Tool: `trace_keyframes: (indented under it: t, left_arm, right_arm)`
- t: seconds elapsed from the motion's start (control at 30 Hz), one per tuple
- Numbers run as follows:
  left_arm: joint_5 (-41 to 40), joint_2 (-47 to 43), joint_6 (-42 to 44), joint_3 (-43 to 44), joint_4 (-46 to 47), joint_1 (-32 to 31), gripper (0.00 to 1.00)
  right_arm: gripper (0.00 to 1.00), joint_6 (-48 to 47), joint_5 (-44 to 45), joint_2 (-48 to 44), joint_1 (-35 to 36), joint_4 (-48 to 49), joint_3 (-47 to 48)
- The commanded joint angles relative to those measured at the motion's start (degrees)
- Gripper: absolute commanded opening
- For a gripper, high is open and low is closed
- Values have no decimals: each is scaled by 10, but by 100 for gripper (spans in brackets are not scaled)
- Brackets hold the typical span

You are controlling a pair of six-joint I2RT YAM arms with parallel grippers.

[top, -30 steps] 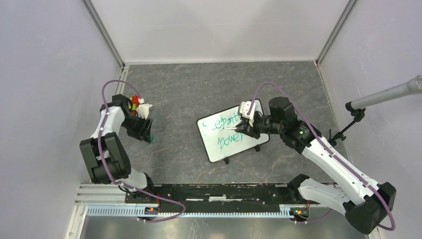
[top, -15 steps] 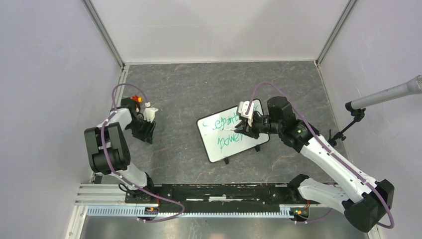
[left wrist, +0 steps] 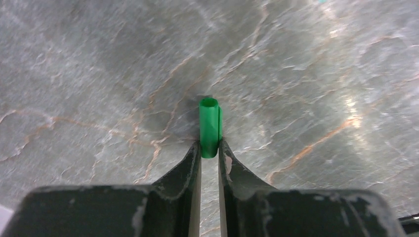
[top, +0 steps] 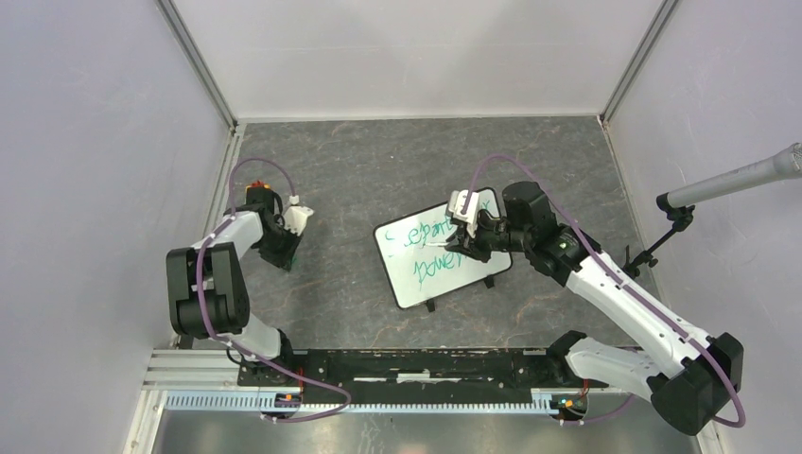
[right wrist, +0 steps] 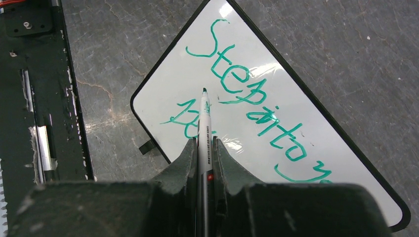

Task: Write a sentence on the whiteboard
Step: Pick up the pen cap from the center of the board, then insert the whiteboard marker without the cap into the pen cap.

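Left gripper (left wrist: 209, 148) pinched on a short green cap (left wrist: 209, 123) — open end pointing away from the fingers — over grey marbled tabletop (left wrist: 99, 74) veined with orange-brown lines.

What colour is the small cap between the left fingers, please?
The tubular cap is bright green, clearest in the left wrist view.

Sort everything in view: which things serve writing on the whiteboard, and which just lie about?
In use: small black-framed whiteboard, green handwritten sentence, white-barrelled green marker in right gripper, green plastic cap in left gripper.
Lying about: grey metal pole with black bracket, black rail at near edge.
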Motion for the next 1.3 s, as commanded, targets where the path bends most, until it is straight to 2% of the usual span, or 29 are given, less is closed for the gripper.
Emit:
trace_keyframes:
  t: [0.0,0.17,0.3,0.47,0.63,0.73,0.87,1.27]
  left_arm:
    - [64,-23,-13,-1,-29,-13,2]
    - [94,-81,1,84,-130,-17,2]
    - [115,-122,34,193,-242,-49,2]
    - [111,-189,71,282,-328,-177,2]
    - [119,-193,64,356,-380,-291,3]
    - [108,-184,50,375,-386,-361,3]
    - [113,-161,17,390,-376,-413,2]
    - [94,-138,-7,394,-337,-515,2]
  right_arm:
    - [0,11,7,3,-3,21,34]
    - [0,24,8,3,-7,29,43]
    - [0,50,-8,6,-15,37,56]
    - [0,94,-64,7,-28,65,56]
    - [0,156,-130,12,-35,120,32]
    - [0,184,-156,17,-36,143,25]
    - [0,232,-197,26,-36,180,14]
    - [0,303,-250,39,-28,230,-4]
